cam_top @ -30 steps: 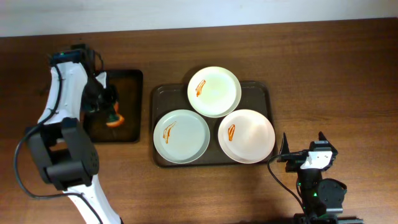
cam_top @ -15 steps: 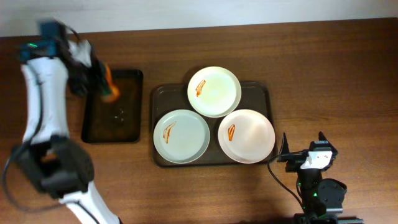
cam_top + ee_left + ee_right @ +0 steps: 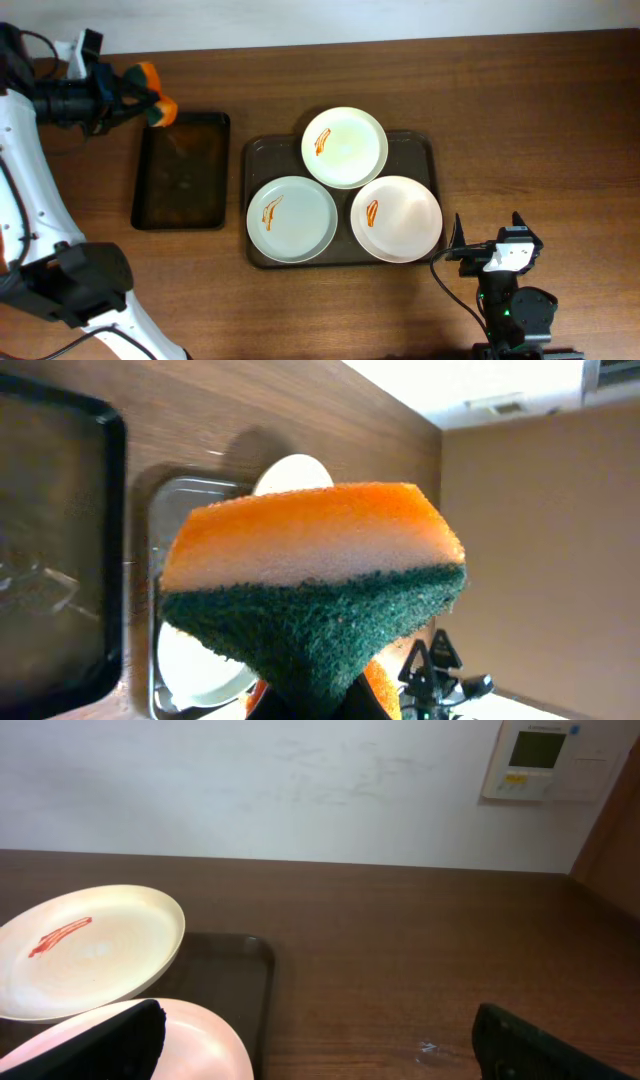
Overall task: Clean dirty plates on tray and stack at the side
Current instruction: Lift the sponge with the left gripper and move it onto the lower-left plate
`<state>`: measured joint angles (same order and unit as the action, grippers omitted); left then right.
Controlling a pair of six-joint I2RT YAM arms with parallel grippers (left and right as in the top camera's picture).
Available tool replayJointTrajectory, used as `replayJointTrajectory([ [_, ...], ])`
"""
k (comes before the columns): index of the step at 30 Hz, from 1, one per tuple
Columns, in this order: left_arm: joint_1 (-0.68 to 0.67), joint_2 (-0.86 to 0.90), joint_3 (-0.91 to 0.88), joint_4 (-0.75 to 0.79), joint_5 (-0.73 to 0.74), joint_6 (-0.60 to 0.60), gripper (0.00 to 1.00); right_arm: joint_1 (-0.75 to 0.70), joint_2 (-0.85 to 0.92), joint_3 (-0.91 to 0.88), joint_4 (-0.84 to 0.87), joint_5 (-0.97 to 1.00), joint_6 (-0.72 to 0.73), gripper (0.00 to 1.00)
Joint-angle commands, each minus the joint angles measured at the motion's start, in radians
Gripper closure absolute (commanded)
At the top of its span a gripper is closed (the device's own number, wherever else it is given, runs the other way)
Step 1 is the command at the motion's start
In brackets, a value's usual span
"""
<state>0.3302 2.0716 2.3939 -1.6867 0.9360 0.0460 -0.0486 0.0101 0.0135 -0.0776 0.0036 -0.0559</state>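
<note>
Three white plates lie on the grey-brown tray (image 3: 428,150), each with an orange-red smear: one at the back (image 3: 345,147), one front left (image 3: 292,218), one front right (image 3: 396,218). My left gripper (image 3: 150,106) is shut on an orange sponge with a green scouring side (image 3: 310,570). It holds the sponge in the air over the far corner of the black tray, left of the plates. My right gripper (image 3: 487,236) is open and empty near the tray's front right corner. The right wrist view shows the back plate (image 3: 85,950) and the front right plate (image 3: 190,1045).
A smaller black tray (image 3: 182,170) lies left of the grey-brown tray, with wet marks on its floor. Bare wooden table lies right of the plates (image 3: 530,130). A white wall with a control panel (image 3: 545,758) stands behind the table.
My left gripper lifted the sponge out of the black tray and swung it up and back toward the tray's far left corner. The right arm and plates have not moved.
</note>
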Motion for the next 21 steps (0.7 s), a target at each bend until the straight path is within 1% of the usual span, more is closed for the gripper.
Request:
replayJointTrajectory([
  [1,-0.161,-0.045,0.002,-0.002,-0.137,0.012,1.0,0.008,-0.007,-0.008,-0.003,0.008,0.0,0.01],
  [2,-0.239,-0.062,-0.026,-0.002,-0.262,-0.026,1.0,0.008,-0.007,-0.008,-0.003,0.009,0.0,0.02],
  [4,-0.371,-0.079,-0.097,-0.002,-0.428,-0.045,1.0,0.008,-0.007,-0.008,-0.003,0.008,0.0,0.02],
  [6,-0.476,-0.079,-0.174,0.0,-0.536,-0.092,1.0,0.008,-0.007,-0.008,-0.003,0.008,0.0,0.02],
  [7,-0.556,-0.079,-0.263,0.018,-0.602,-0.124,1.0,0.008,-0.007,-0.008,-0.003,0.008,0.0,0.02],
  [9,-0.65,-0.079,-0.406,0.091,-0.665,-0.182,1.0,0.008,-0.007,-0.008,-0.003,0.008,0.0,0.02],
  [10,-0.695,-0.079,-0.502,0.167,-0.709,-0.248,1.0,0.008,-0.007,-0.008,-0.003,0.008,0.0,0.02],
  [11,-0.723,-0.079,-0.586,0.248,-0.742,-0.288,1.0,0.008,-0.007,-0.008,-0.003,0.008,0.0,0.02],
  [13,-0.749,-0.079,-0.692,0.344,-0.773,-0.334,1.0,0.008,-0.007,-0.008,-0.003,0.008,0.0,0.02],
  [17,-0.76,-0.079,-0.888,0.573,-0.772,-0.365,1.0,0.008,-0.007,-0.008,-0.003,0.008,0.0,0.02],
  [19,-0.76,-0.079,-0.969,0.666,-0.767,-0.403,1.0,0.008,-0.007,-0.008,-0.003,0.008,0.0,0.02],
  [20,-0.76,-0.079,-1.008,0.707,-0.745,-0.405,0.97,0.008,-0.007,-0.008,-0.003,0.008,0.0,0.02],
  [21,-0.76,-0.079,-1.025,0.723,-0.732,-0.405,0.91,0.008,-0.007,-0.008,-0.003,0.008,0.0,0.02],
])
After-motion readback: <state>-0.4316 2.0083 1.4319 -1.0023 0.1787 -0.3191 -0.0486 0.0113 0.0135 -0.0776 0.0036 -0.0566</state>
